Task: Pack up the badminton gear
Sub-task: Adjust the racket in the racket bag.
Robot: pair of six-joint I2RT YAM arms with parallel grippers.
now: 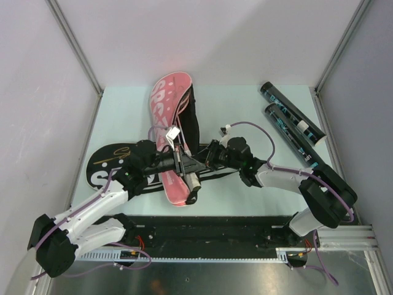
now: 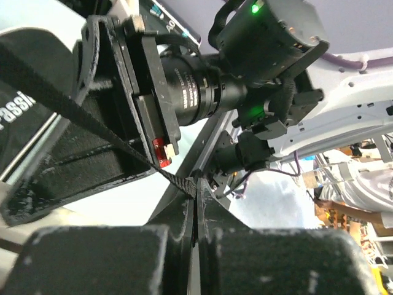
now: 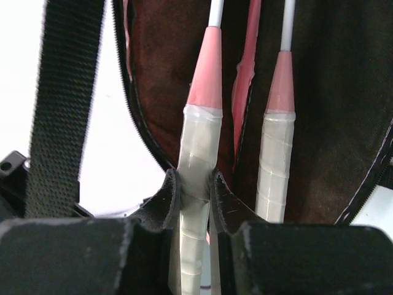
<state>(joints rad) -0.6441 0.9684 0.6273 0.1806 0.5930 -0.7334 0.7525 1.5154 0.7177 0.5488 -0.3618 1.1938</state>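
on my overhead view the pink racket cover [image 1: 169, 104] lies open in the middle of the pale green worktop [image 1: 123, 117], running from the upper centre of the frame down toward the arms. a black bag [image 1: 110, 163] with white lettering lies at its lower left. both arms meet over the cover's lower end.

the right pincer [image 3: 196, 190] is clamped on a racket [image 3: 199, 132]. in its wrist view both pads press the pale wrapped handle just below where the pink cone begins, and the white shaft runs up into the cover's dark lining. a second racket [image 3: 273, 160] lies just beside it on the right of that frame, with the same pale grip and pink cone, free of the pads. a black webbing strap [image 3: 61, 104] hangs down the left side of that view.

the left pincer [image 2: 195, 184] is closed, and its fingers pinch a thin black strap [image 2: 92, 117] that runs taut from the upper left of its wrist view down to the fingertips. the right arm's wrist fills the upper part of that frame.

two dark tubes [image 1: 291, 112] with teal print lie side by side at the upper right of the overhead view, well apart from both pincers.
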